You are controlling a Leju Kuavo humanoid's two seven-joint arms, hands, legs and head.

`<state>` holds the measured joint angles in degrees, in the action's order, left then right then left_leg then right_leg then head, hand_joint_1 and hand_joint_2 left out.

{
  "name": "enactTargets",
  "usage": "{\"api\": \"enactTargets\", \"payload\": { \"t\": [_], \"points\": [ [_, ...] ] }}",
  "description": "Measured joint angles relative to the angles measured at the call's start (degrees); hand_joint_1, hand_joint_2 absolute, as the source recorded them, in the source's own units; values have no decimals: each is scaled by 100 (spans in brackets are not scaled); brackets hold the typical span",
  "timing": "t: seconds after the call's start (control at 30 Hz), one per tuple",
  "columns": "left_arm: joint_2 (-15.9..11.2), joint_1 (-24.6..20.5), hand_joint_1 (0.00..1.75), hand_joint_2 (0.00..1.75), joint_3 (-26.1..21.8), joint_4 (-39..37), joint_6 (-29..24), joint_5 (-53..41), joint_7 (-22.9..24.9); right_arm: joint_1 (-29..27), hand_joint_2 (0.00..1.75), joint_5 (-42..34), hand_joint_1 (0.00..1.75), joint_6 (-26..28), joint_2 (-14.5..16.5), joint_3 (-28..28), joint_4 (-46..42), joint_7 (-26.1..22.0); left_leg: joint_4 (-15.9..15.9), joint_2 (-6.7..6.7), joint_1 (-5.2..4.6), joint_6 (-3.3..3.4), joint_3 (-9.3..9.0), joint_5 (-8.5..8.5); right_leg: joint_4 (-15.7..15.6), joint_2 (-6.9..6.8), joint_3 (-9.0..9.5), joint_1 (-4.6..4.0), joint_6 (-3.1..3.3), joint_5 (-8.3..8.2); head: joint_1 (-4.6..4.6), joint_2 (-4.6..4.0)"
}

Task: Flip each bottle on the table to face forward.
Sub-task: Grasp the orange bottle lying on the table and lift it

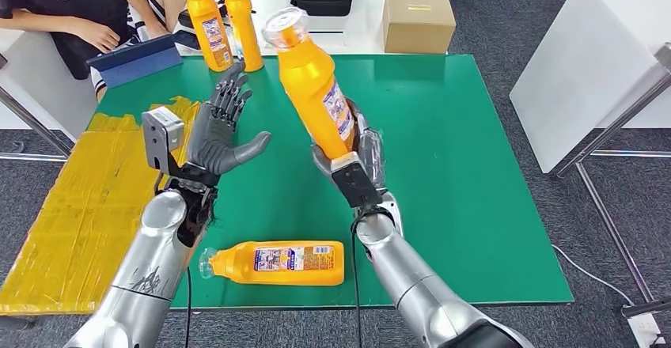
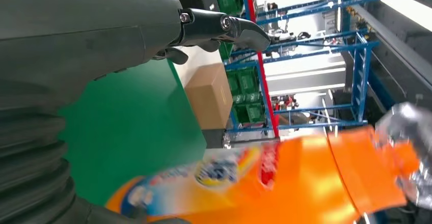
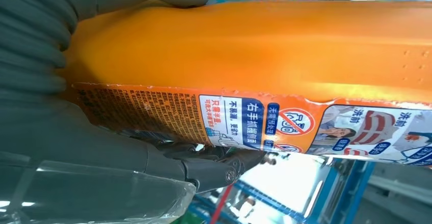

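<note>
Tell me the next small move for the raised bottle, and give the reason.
Probably bring the open left hand across to the raised bottle to help turn it. The right hand grips it only at its base, tilted, above the green mat, and the left hand waits beside it with fingers spread.

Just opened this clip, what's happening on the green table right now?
The robot's right hand grips an orange bottle by its base, lifted off the green table and tilted, cap up. Its left hand is raised beside it, fingers spread, holding nothing. Another bottle lies on its side near the table's front edge, and two more stand upright at the far edge. A person sits at the far left.
</note>
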<state>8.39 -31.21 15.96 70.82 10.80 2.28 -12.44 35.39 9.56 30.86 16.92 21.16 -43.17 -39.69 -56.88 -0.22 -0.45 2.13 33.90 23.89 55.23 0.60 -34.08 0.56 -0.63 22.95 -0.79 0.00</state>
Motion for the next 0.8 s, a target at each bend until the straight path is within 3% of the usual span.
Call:
{"api": "enactTargets", "payload": {
  "t": [0.33,0.8],
  "points": [
    [20,-153,0,175,365,-133,76,165,179,330,175,347,175,105,291,581,608,-7,0,0,1,-1,5,1,0,0,-4,0,0,1,-1,0],
    [18,-178,0,175,515,-168,121,343,189,524,175,642,175,580,315,1294,948,360,0,0,-1,0,6,0,0,-1,-5,0,0,1,0,0]
  ]
}}
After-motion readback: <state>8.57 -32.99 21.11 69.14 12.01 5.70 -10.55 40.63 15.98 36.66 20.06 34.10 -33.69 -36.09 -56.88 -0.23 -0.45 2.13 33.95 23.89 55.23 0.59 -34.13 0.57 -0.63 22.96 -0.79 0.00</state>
